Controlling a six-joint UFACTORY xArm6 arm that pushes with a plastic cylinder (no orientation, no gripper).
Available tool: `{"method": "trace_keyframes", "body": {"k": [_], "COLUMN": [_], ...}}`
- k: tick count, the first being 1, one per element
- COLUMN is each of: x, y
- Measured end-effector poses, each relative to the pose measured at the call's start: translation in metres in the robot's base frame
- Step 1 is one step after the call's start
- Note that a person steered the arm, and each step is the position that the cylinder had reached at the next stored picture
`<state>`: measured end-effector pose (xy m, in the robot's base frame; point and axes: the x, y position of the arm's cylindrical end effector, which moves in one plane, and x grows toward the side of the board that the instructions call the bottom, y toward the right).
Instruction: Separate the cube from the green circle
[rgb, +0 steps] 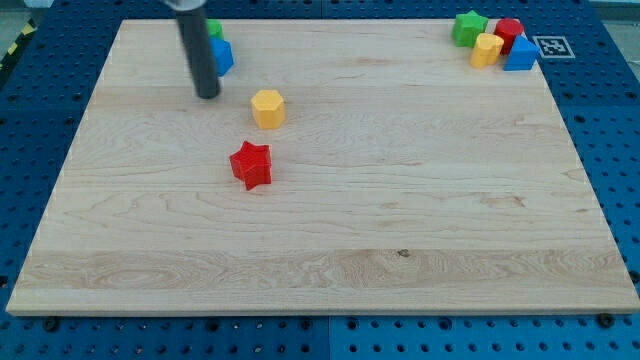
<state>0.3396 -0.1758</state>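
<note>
A blue cube (222, 55) sits near the board's top left, touching a green circle block (214, 29) just above it; the rod hides part of both. My tip (207, 96) rests on the board just below and slightly left of the blue cube, close to it. A yellow hexagon block (268, 108) lies to the right of my tip. A red star (251, 165) lies below the hexagon.
A cluster sits at the top right corner: a green star-like block (469, 27), a red block (510, 31), a yellow block (487, 49) and a blue block (520, 54). A marker tag (549, 46) lies beside them. The wooden board (330, 230) ends on a blue pegboard.
</note>
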Motion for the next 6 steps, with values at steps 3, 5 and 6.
{"method": "trace_keyframes", "body": {"k": [3,5,6], "x": [-0.062,-0.062,-0.062], "y": [-0.001,0.053,0.095]}}
